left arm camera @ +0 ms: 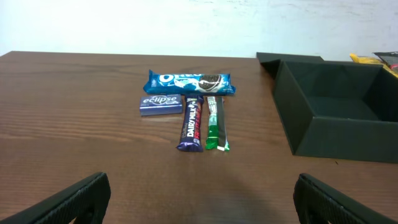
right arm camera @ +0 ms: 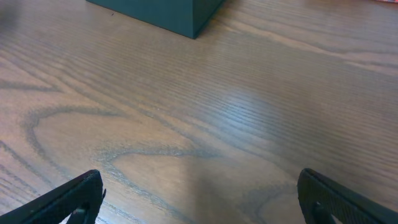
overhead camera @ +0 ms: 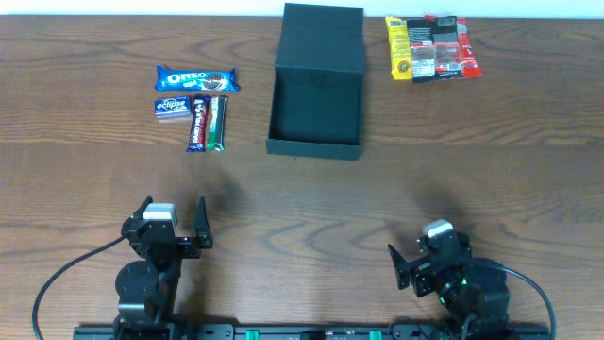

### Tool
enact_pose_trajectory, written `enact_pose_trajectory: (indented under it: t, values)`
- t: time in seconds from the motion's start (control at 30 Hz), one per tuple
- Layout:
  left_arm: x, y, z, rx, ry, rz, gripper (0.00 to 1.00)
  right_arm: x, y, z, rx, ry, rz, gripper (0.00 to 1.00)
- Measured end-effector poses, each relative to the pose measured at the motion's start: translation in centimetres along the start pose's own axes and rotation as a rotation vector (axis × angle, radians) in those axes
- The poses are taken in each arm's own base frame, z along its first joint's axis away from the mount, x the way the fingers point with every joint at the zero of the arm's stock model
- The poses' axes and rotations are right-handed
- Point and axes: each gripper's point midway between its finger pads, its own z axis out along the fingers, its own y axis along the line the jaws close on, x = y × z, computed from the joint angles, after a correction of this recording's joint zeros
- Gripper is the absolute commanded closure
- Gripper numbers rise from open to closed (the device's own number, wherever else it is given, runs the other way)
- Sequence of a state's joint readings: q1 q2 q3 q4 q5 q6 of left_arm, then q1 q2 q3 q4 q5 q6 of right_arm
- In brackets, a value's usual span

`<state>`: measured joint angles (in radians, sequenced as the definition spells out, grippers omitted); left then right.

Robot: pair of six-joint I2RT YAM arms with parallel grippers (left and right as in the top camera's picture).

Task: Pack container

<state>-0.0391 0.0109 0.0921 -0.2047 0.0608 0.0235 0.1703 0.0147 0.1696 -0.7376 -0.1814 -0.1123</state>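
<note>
The container (overhead camera: pixel 313 146) sat at the far middle of the wooden table (overhead camera: pixel 311 203). It was one box only, dark and matte, open at the top, with its flap lid (overhead camera: pixel 323 38) laid back toward the far edge.

You had four snacks on its left, set apart from it:
- one blue Oreo packet (overhead camera: pixel 196 79), farthest back
- one small blue Eclipse pack (overhead camera: pixel 171 106), just in front of the Oreo packet
- two bars side by side, a Dairy Milk bar (overhead camera: pixel 198 123) and a green bar (overhead camera: pixel 217 123), which looked to be touching along their length

On the container's right, near the far edge, lay a yellow packet (overhead camera: pixel 402 47) against a red-and-black packet (overhead camera: pixel 445 47). You could count two there, but the pictures did not show whether more lay under them.

Your two arms were at the near edge, well apart from every item. The left gripper (left arm camera: pixel 200 196) faced the four snacks, its fingers spread wide with nothing between them. The right gripper (right arm camera: pixel 200 198) was likewise spread wide and gripped nothing. Only bare wood lay under it, and one corner of the container showed at the top of its wrist view.
</note>
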Motion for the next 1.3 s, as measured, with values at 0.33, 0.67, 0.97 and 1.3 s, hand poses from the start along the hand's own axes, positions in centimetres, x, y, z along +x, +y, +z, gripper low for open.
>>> enact_pose_trajectory:
  t: [0.33,0.67,0.97,1.3]
  values:
    - [-0.01,0.00,0.00,0.000,0.000,0.000,0.05,0.00,0.00,0.00,0.000,0.000,0.000,0.01]
    - [0.00,0.00,0.00,0.000,0.000,0.000,0.04,-0.01,0.00,0.00,0.000,0.000,0.000,0.01]
    - [-0.01,0.00,0.00,0.000,0.000,0.000,0.05,-0.01,0.00,0.00,0.000,0.000,0.000,0.01]
    - [-0.01,0.00,0.00,0.000,0.000,0.000,0.05,-0.47,0.04,0.00,-0.003,-0.019,0.012,0.01]
